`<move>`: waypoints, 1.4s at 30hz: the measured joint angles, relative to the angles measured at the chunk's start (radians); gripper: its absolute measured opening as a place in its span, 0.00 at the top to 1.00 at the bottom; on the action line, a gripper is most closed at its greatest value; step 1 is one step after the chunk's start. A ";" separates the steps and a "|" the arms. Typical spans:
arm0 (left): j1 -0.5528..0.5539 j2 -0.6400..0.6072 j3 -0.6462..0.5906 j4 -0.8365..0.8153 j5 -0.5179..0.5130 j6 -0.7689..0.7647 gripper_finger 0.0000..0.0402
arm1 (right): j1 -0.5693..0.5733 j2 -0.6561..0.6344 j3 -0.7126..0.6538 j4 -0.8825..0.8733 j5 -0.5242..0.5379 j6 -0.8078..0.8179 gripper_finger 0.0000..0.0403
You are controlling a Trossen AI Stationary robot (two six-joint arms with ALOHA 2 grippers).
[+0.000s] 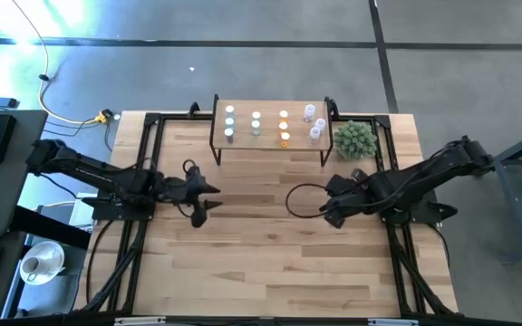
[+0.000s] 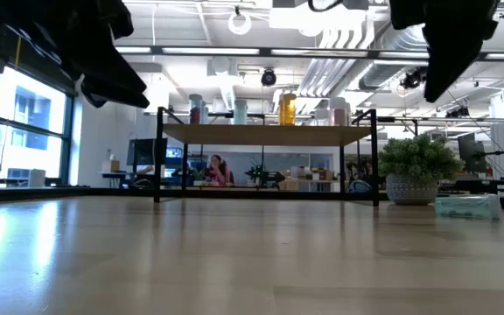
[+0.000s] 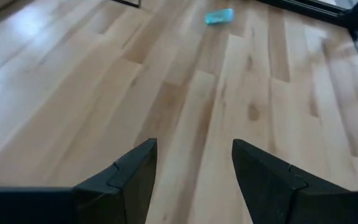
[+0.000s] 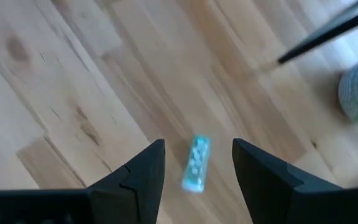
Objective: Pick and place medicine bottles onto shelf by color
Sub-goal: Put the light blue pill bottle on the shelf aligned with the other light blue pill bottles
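Note:
Several medicine bottles (image 1: 256,123) stand upright on the shelf (image 1: 270,138) at the table's far side, in rows by colour: light blue, green, orange (image 2: 286,108) and clear. One light blue bottle (image 4: 196,163) lies on its side on the table top, also seen far off in the left wrist view (image 3: 219,17). My right gripper (image 4: 197,149) hovers open above this lying bottle, pointing steeply down, its fingers clear of it. My left gripper (image 1: 208,197) hangs open over bare table at the centre left, slanting down, nothing between its fingers (image 3: 194,149).
A spiky green plant in a pot (image 1: 354,139) stands at the shelf's right end, near the lying bottle (image 2: 466,206). Black frame rails (image 1: 143,154) run along the table's left and right sides. Bare plank table (image 1: 261,263) spreads toward the near edge.

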 joint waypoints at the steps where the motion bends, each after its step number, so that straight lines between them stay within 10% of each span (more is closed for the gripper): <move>1: -0.010 0.000 0.000 0.000 0.000 -0.004 0.50 | 0.000 0.009 0.000 -0.013 -0.013 0.009 0.56; 19: -0.095 0.000 0.000 0.003 -0.061 -0.006 0.50 | 0.008 0.245 0.000 -0.127 -0.124 0.069 0.56; 42: -0.094 0.000 0.000 -0.001 -0.080 -0.006 0.50 | -0.048 0.129 -0.199 -0.068 -0.175 0.042 0.56</move>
